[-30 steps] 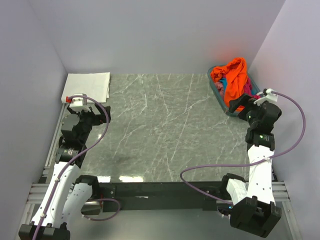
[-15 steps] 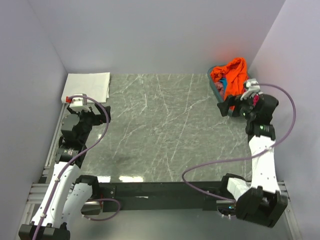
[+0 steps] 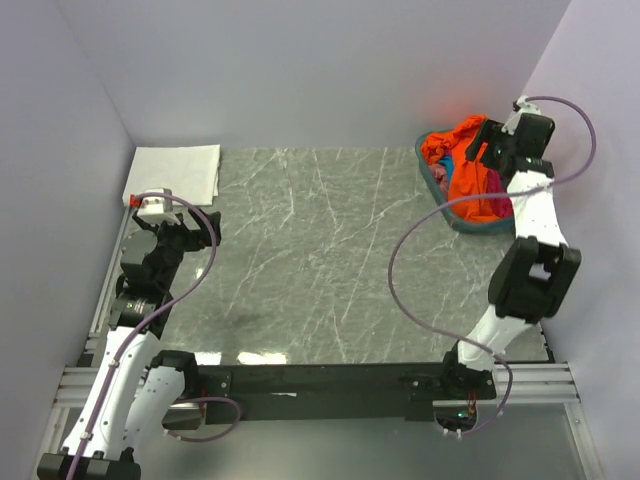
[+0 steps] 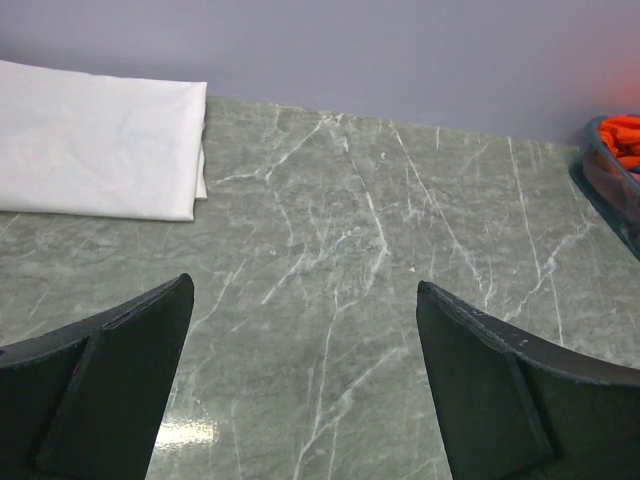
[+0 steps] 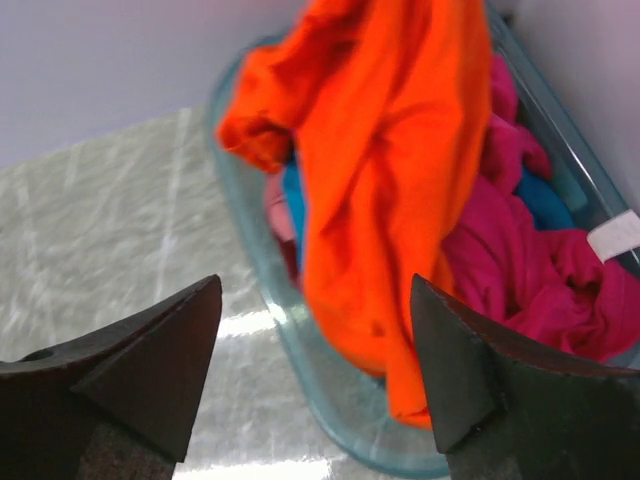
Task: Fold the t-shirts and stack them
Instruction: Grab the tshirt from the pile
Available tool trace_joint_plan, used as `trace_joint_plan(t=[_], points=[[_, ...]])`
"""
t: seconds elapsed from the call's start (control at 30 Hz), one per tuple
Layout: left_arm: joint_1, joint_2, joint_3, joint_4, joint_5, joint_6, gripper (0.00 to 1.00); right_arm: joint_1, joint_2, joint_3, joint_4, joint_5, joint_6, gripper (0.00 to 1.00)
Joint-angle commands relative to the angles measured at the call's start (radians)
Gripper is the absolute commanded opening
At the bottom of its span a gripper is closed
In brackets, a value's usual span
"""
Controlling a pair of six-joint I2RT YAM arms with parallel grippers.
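A bright orange t-shirt (image 3: 466,168) lies crumpled on top of a teal basket (image 3: 468,226) at the back right and hangs over its rim. In the right wrist view the orange shirt (image 5: 390,170) covers a magenta shirt (image 5: 525,265) and a blue one (image 5: 293,205). My right gripper (image 3: 484,150) is open and empty above the basket; in its own view (image 5: 315,283) the jaws stand wide apart over the orange cloth and the basket rim (image 5: 300,345). A folded white shirt (image 3: 176,171) lies at the back left, also in the left wrist view (image 4: 95,150). My left gripper (image 3: 196,232) is open and empty over bare table (image 4: 303,285).
The marble table (image 3: 320,250) is boxed in by grey walls at the back and on both sides. The basket stands close to the right wall. The right arm's purple cable (image 3: 410,250) loops over the table's right part. The basket edge shows at the far right of the left wrist view (image 4: 605,175).
My right arm has swung back, from the near side of the basket to above its far end by the wall. The left arm has not moved.
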Motion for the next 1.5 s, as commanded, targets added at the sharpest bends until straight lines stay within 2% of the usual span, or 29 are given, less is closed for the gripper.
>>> trace_joint_plan(t=[0.0, 0.27, 0.6, 0.9, 1.27, 1.47], points=[[-0.002, -0.017, 0.032, 0.045, 0.023, -0.012, 1.00, 0.005, 0.117, 0.157, -0.068, 0.135, 0.101, 0.81], [-0.002, -0.006, 0.034, 0.041, 0.016, -0.008, 1.00, 0.007, 0.356, 0.386, -0.096, 0.164, 0.105, 0.74], [-0.002, 0.016, 0.039, 0.033, 0.005, -0.002, 0.99, 0.014, 0.444, 0.491, -0.038, 0.170, 0.071, 0.66], [-0.002, 0.029, 0.039, 0.031, 0.002, 0.000, 0.99, 0.057, 0.474, 0.527, 0.002, 0.176, 0.051, 0.63], [-0.002, 0.043, 0.042, 0.027, 0.000, 0.003, 0.99, 0.070, 0.556, 0.586, -0.016, 0.322, 0.037, 0.54], [-0.002, 0.043, 0.043, 0.025, -0.006, 0.003, 0.99, 0.071, 0.579, 0.606, -0.032, 0.326, 0.032, 0.40]])
